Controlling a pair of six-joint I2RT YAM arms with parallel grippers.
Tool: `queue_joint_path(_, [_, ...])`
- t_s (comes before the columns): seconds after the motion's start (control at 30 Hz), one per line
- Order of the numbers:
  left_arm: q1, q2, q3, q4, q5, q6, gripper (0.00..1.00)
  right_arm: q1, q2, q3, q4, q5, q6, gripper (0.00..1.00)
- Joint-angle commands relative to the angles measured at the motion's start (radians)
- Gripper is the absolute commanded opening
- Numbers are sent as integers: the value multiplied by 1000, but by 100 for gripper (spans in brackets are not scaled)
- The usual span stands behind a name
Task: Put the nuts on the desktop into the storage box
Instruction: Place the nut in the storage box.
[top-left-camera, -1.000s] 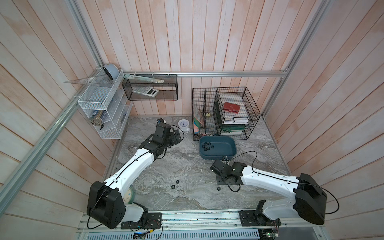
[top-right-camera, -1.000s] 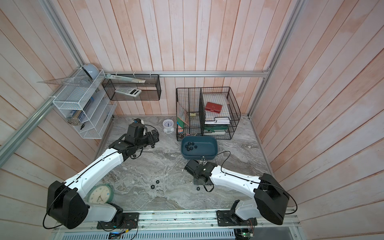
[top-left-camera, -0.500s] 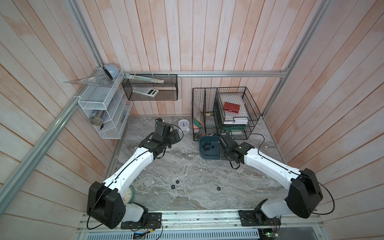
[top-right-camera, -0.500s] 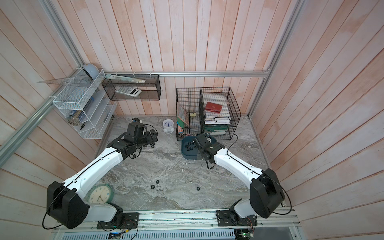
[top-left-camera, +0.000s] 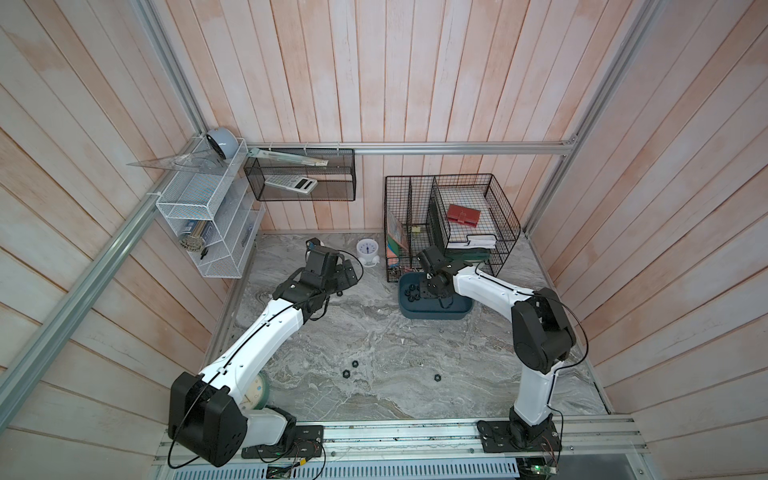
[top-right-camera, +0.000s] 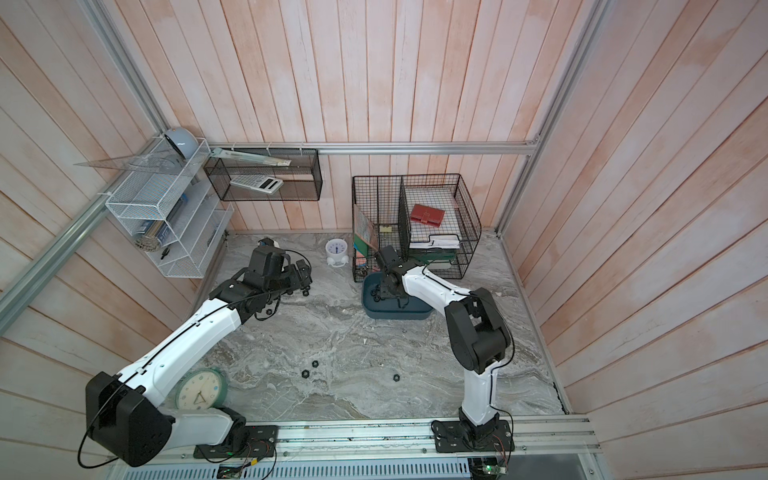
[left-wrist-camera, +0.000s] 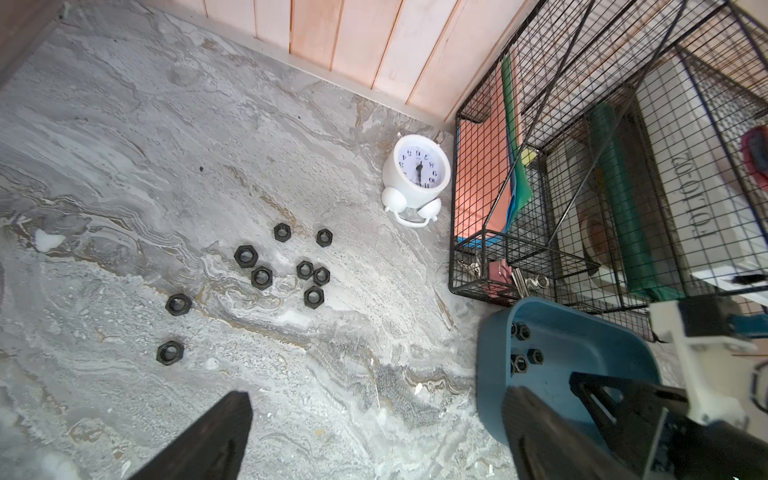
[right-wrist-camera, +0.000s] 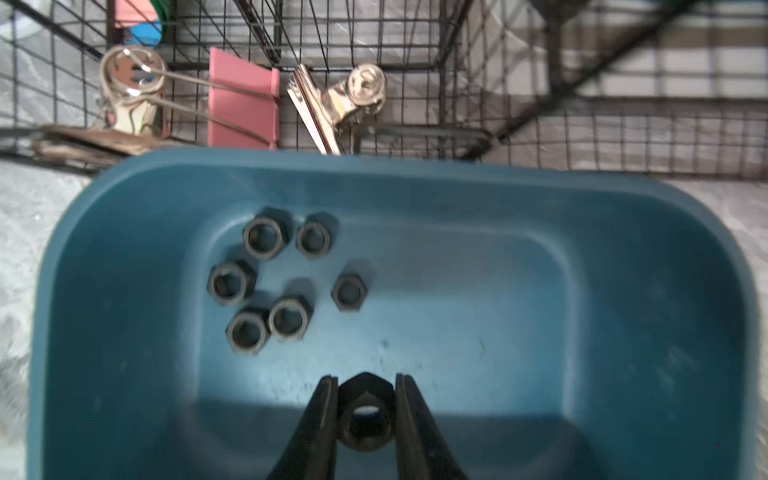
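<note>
Our right gripper (right-wrist-camera: 365, 377) pinches one nut (right-wrist-camera: 365, 422) across its flats so it cannot twist, over the storage box (right-wrist-camera: 623, 291) near six nuts (right-wrist-camera: 286, 320) already inside, seemingly clear of its floor, while our left gripper (left-wrist-camera: 378, 399) hovers spread wide above loose nuts (left-wrist-camera: 262, 276) on the desktop (left-wrist-camera: 124, 124).

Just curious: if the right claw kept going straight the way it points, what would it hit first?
Most likely the bare floor of the storage box: the right gripper, shut on a nut, points into it, beside the six loose nuts. Depth is hard to judge.
</note>
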Motion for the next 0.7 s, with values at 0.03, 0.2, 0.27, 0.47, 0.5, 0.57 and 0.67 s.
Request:
queue_joint_path(0.03, [6, -48, -15, 12, -61, 65, 100, -20, 68, 90, -70, -67, -45, 24])
queue_joint_path(0.2, [6, -40, -12, 7, -66, 69, 100, -20, 79, 59, -59, -90, -33, 25])
queue_joint_path(0.27, [7, -32, -9, 7, -63, 69, 100, -20, 77, 49, -57, -96, -29, 25])
queue_joint_path(0.47, [6, -16, 4, -1, -50, 74, 100, -20, 76, 22, -49, -127, -14, 25])
queue_joint_path(0.5, [6, -15, 4, -1, -48, 76, 100, -20, 79, 21, -49, -130, -13, 26])
queue_joint_path(0.57, [6, -15, 5, -3, -47, 77, 100, -20, 84, 24, -57, -129, -13, 26])
queue_joint_path(0.67, [6, -16, 4, -7, -45, 79, 100, -20, 87, 19, -53, -129, -13, 27])
